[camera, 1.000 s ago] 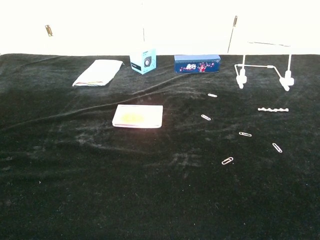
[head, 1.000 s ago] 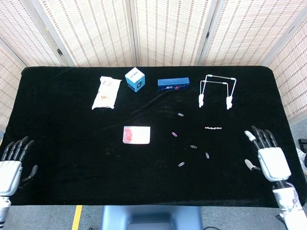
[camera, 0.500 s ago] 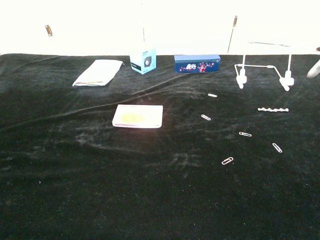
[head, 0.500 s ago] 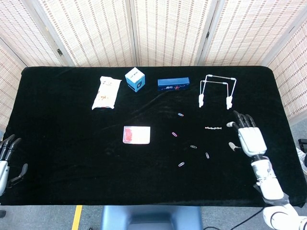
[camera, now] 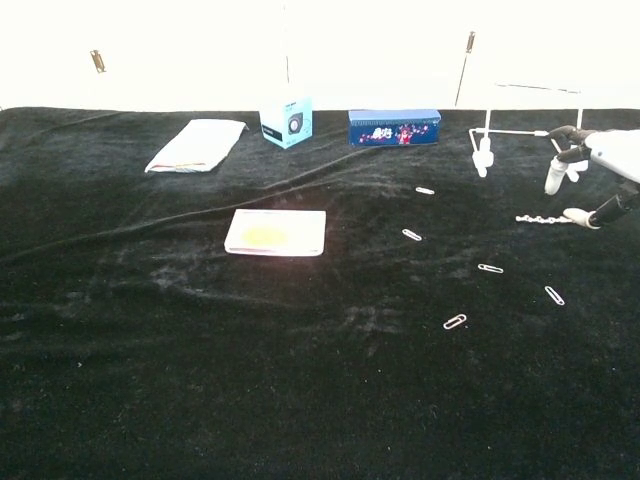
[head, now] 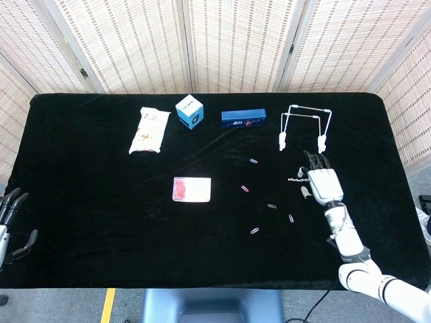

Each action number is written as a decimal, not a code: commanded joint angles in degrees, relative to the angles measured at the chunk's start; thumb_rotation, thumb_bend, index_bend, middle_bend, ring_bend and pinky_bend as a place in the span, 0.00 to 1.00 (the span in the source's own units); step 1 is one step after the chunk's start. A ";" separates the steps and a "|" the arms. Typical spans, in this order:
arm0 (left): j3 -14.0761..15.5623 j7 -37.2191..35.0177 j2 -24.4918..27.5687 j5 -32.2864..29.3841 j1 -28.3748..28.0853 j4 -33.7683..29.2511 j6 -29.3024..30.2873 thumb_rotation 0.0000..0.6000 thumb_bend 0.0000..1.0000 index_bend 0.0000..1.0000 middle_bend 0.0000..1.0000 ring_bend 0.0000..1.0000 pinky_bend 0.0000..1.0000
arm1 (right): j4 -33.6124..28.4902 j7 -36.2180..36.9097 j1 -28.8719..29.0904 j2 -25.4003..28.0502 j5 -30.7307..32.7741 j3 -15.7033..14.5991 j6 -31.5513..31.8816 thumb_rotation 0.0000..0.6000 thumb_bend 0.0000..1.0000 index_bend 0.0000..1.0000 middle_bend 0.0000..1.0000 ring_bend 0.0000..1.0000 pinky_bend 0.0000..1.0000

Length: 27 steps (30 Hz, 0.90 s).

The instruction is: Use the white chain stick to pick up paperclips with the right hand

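Observation:
The white chain stick (head: 295,180) (camera: 538,217) lies flat on the black cloth, right of centre. My right hand (head: 322,183) (camera: 598,176) hovers over its right end, fingers spread and holding nothing. Several paperclips are scattered left of and below the stick, among them one (head: 254,161) (camera: 425,190) furthest back, one (head: 271,206) (camera: 490,268) in the middle and one (head: 255,231) (camera: 455,322) nearest me. My left hand (head: 9,222) sits at the table's near left edge, fingers apart and empty; the chest view does not show it.
A white wire stand (head: 321,139) (camera: 480,154) stands just behind my right hand. Along the back are a blue tin (head: 243,118), a blue-and-white cube box (head: 190,111) and a white packet (head: 149,130). A small clear pouch (head: 192,189) lies at centre.
My right hand has moved from the near right edge forward and left, now over the chain stick's right end. My left hand has barely moved and stays at the near left edge.

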 commanded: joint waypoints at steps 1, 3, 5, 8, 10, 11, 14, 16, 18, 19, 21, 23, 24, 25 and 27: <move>0.06 -0.35 0.10 0.06 -0.08 0.22 -0.11 1.00 0.50 0.00 0.00 0.00 0.01 | 1.20 -1.59 1.12 -0.92 1.41 0.28 -1.12 1.00 0.41 0.39 0.00 0.00 0.00; 0.03 -0.55 0.13 -0.02 -0.10 0.28 -0.14 1.00 0.50 0.00 0.00 0.00 0.01 | 1.69 -2.31 1.41 -1.26 1.90 0.24 -1.24 1.00 0.41 0.39 0.00 0.00 0.00; 0.03 -0.67 0.19 -0.12 -0.11 0.31 -0.23 1.00 0.50 0.00 0.00 0.00 0.01 | 2.27 -2.87 1.61 -1.64 2.41 0.13 -1.45 1.00 0.41 0.39 0.00 0.00 0.00; 0.07 -0.61 0.29 -0.20 -0.14 0.31 -0.38 1.00 0.50 0.00 0.00 0.00 0.01 | 3.08 -3.36 1.88 -2.07 3.11 0.06 -1.98 1.00 0.41 0.39 0.00 0.00 0.00; 0.04 -0.79 0.35 -0.25 -0.16 0.25 -0.40 1.00 0.50 0.00 0.00 0.00 0.01 | 5.39 -3.83 2.64 -3.53 4.40 0.15 -3.43 1.00 0.41 0.39 0.00 0.00 0.00; 0.06 -0.80 0.37 -0.21 -0.16 0.25 -0.38 1.00 0.50 0.00 0.00 0.00 0.01 | 6.08 -3.88 2.86 -4.03 4.49 0.13 -3.53 1.00 0.41 0.39 0.00 0.00 0.00; 0.12 -0.77 0.39 -0.18 -0.18 0.23 -0.45 1.00 0.50 0.00 0.00 0.00 0.01 | 8.15 -4.07 3.46 -5.48 4.73 0.07 -3.67 1.00 0.41 0.39 0.00 0.00 0.00; 0.16 -0.76 0.41 -0.15 -0.23 0.23 -0.53 1.00 0.50 0.00 0.00 0.00 0.01 | 9.30 -3.98 3.88 -6.35 5.27 0.26 -4.16 1.00 0.41 0.39 0.00 0.00 0.00; 0.17 -0.87 0.47 -0.15 -0.23 0.22 -0.55 1.00 0.50 0.00 0.00 0.00 0.01 | 10.12 -3.71 4.20 -7.01 5.49 0.38 -4.42 1.00 0.41 0.39 0.00 0.00 0.00; 0.15 -0.91 0.49 -0.19 -0.25 0.24 -0.56 1.00 0.50 0.00 0.00 0.00 0.01 | 10.55 -3.55 4.34 -7.34 5.49 0.41 -4.44 1.00 0.41 0.39 0.00 0.00 0.00; 0.11 -1.12 0.54 -0.29 -0.28 0.33 -0.63 1.00 0.50 0.00 0.00 0.00 0.01 | 11.66 -3.24 4.63 -8.14 5.36 0.36 -4.42 1.00 0.41 0.39 0.00 0.00 0.00; 0.11 -1.37 0.60 -0.34 -0.30 0.41 -0.70 1.00 0.50 0.00 0.00 0.00 0.01 | 12.75 -2.70 4.87 -8.90 5.19 0.39 -4.32 1.00 0.41 0.40 0.00 0.00 0.00; 0.10 -1.48 0.62 -0.36 -0.31 0.43 -0.71 1.00 0.50 0.00 0.00 0.00 0.01 | 13.10 -2.34 4.96 -9.14 5.13 0.42 -4.36 1.00 0.41 0.41 0.00 0.00 0.00; 0.07 -1.58 0.62 -0.38 -0.34 0.47 -0.72 1.00 0.50 0.00 0.00 0.00 0.01 | 13.53 -1.83 5.08 -9.39 4.94 0.46 -4.32 1.00 0.41 0.41 0.00 0.00 0.00; 0.09 -1.65 0.62 -0.37 -0.38 0.55 -0.79 1.00 0.50 0.00 0.00 0.00 0.01 | 14.16 -1.17 5.23 -9.74 4.59 0.43 -4.22 1.00 0.41 0.41 0.00 0.00 0.00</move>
